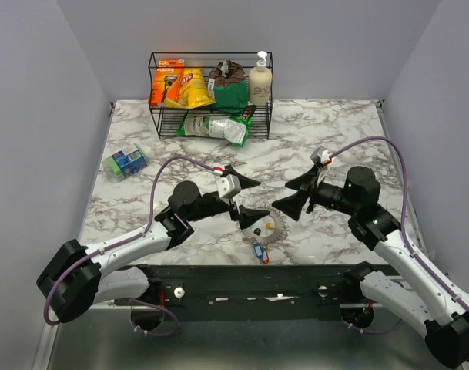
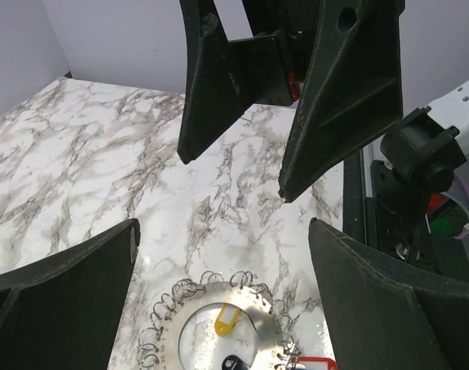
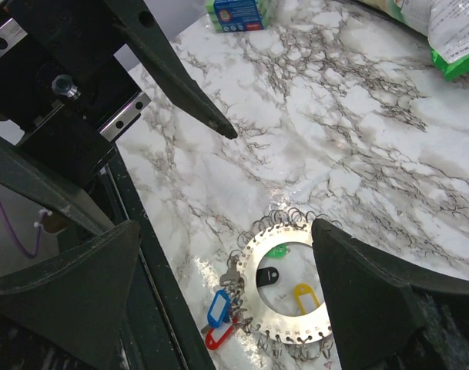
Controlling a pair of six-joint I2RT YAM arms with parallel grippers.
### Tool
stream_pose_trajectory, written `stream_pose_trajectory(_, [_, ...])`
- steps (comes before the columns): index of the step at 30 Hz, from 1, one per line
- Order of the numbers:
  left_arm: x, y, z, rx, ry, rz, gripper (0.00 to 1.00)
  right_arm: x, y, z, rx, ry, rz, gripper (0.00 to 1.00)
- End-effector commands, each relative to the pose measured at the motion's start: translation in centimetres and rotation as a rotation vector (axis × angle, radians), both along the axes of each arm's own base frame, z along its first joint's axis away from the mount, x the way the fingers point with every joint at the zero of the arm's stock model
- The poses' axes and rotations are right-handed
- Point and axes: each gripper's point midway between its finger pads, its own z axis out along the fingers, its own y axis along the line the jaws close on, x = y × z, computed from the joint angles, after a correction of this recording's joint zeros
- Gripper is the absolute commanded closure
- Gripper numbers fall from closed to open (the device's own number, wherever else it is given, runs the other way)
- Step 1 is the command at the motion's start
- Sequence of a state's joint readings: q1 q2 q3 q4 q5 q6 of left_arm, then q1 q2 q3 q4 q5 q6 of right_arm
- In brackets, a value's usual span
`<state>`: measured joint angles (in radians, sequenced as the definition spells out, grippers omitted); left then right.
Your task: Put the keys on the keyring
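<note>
left gripper (image 1: 263, 199) and right gripper (image 1: 281, 196) hover face to face well above the keyring (image 1: 269, 229), both with fingers spread wide, probably lining up a pinch from either side; keys (image 3: 303, 297) lie inside it and at its rim.

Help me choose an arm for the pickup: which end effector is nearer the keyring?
Left, narrowly. The left end effector hovers open over the keyring's left edge; the right end effector hovers open off its far-right side, and the ring looks smaller in its wrist view.
</note>
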<state>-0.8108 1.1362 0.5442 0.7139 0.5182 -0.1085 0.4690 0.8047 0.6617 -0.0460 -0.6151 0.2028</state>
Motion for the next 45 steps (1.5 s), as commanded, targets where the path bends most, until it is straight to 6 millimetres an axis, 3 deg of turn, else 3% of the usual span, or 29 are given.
stream_pose_trajectory(1, [0.5,0.4,0.8,-0.021,-0.027,0.034,0.01,0.5,-0.1,0.8,0.015,-0.024,-0.019,0.00])
stream_pose_trajectory(13, [0.3,0.6,1.2,-0.034,0.002,0.036,0.01,0.3,0.0,0.5,0.014,-0.009,-0.007,0.00])
stream_pose_trajectory(31, [2.8,1.6,-4.1,0.072,0.124,0.195,0.01,1.6,-0.7,-4.2,-0.046,0.091,-0.095,0.00])
stream_pose_trajectory(39, [5.3,3.4,-7.5,0.150,0.188,0.380,0.01,3.1,-1.6,-6.3,-0.077,0.150,-0.202,0.00])
stream_pose_trajectory(45, [7.8,5.8,-8.6,0.133,0.262,0.579,0.01,4.6,-2.6,-6.9,-0.096,0.171,-0.312,0.00])
